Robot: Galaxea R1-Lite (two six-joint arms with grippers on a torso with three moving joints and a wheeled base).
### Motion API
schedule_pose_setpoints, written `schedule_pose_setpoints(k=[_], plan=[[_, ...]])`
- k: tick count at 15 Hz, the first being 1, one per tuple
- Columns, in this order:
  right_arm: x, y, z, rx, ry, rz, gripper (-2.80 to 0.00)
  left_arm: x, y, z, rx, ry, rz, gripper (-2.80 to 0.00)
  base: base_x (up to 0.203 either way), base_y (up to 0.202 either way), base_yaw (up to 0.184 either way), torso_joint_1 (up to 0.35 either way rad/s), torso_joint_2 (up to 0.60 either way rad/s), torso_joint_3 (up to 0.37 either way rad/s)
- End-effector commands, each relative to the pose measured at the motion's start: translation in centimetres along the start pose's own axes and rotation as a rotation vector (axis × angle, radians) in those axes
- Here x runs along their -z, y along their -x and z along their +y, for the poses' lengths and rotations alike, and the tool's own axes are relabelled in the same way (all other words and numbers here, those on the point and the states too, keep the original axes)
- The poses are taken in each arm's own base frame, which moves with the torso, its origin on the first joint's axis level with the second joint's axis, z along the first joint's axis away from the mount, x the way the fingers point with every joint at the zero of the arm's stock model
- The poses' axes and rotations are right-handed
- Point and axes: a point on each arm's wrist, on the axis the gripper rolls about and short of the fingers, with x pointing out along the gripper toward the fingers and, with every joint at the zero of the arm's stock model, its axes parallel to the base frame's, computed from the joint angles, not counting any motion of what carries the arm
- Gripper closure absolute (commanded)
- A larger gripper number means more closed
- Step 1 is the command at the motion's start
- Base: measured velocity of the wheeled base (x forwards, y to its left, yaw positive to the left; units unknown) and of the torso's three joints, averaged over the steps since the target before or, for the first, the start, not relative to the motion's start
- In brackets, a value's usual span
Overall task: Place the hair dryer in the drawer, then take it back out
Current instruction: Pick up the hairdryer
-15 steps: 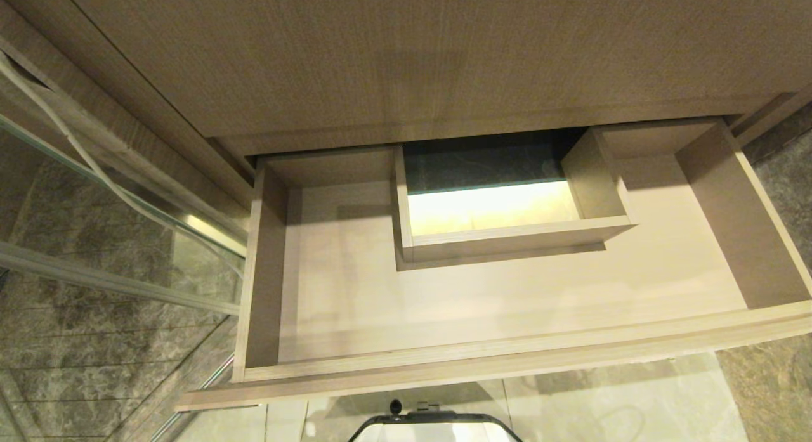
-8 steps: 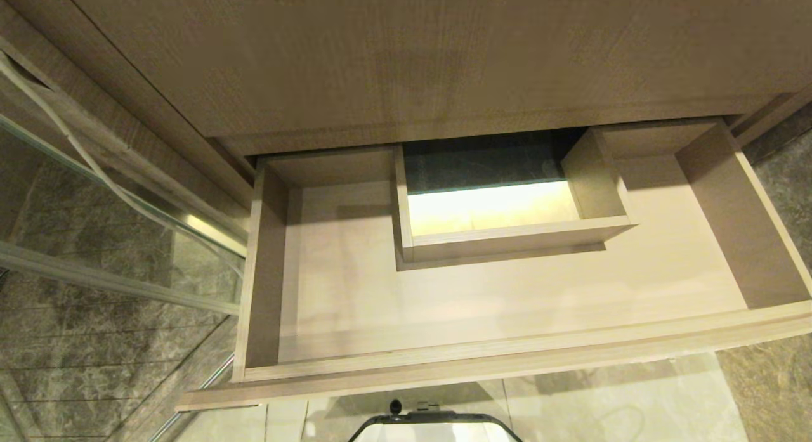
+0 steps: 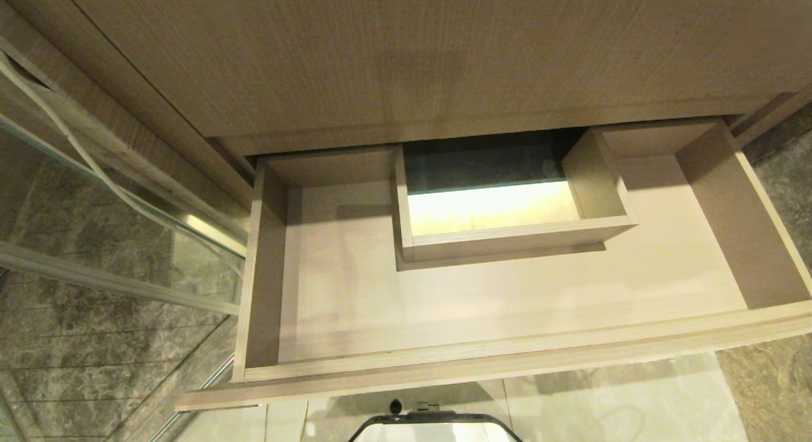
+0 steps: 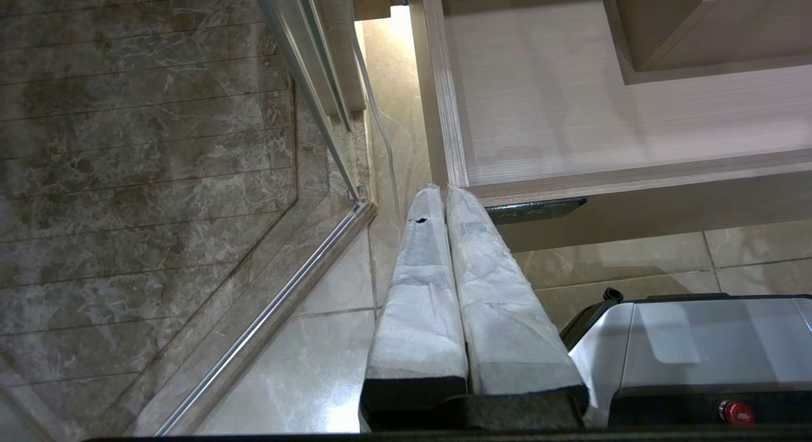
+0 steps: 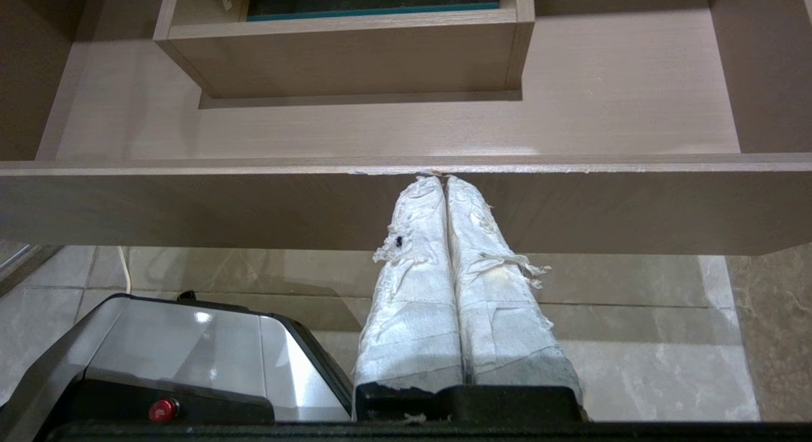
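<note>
Wide shallow light-wood drawer [image 3: 495,302] stands pulled fully out from under the taller wood panel [image 3: 406,61]. Its floor shows bare around the boxed rectangular cut-out [image 3: 507,229] at the middle back; that box is open below, a lit surface visible through it.

Small white hair dryer: not in any view. Not in the drawer, not in either gripper. Where it lies cannot be told from here; possibly on the vanity top above, out of frame.

Left gripper [image 4: 444,191]: cloth-wrapped fingers [image 4: 419,290] pressed together, holding nothing. It hangs low near the drawer's left front corner, over the pale floor tiles [image 4: 317,378], beside the glass shower partition [image 3: 95,195]. Looks parked.

Right gripper [image 5: 442,179]: wrapped fingers [image 5: 495,302] likewise closed and empty, frayed at the edges. Tips sit just below the top edge of the drawer front, near its middle; contact with the wood cannot be confirmed.

Robot base [image 5: 190,340], silver with a red button, sits just under the drawer front.

Judgement: drawer left open so the dryer can go in from above. The put-in step has not visibly begun, or the whole cycle is over; the views do not settle which.
</note>
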Motion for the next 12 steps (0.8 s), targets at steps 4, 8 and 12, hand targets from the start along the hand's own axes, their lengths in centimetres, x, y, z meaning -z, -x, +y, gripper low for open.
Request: schedule_pose_setpoints(k=[4, 8, 12], plan=[[1.19, 0.08, 0.02, -0.002, 0.009, 0.002, 0.0, 0.01, 0.0, 0.0, 0.001, 0.001, 0.0, 0.0, 0.0, 0.0, 0.0, 0.0, 0.0, 0.0], [1.19, 0.08, 0.03, -0.003, 0.01, 0.002, 0.0, 0.03, -0.01, 0.0, 0.001, 0.001, 0.001, 0.0, 0.0, 0.0, 0.0, 0.0, 0.0, 0.0], [1.19, 0.08, 0.03, -0.003, 0.01, 0.002, 0.0, 0.01, 0.0, 0.0, 0.001, 0.001, 0.0, 0.0, 0.0, 0.0, 0.0, 0.0, 0.0, 0.0]])
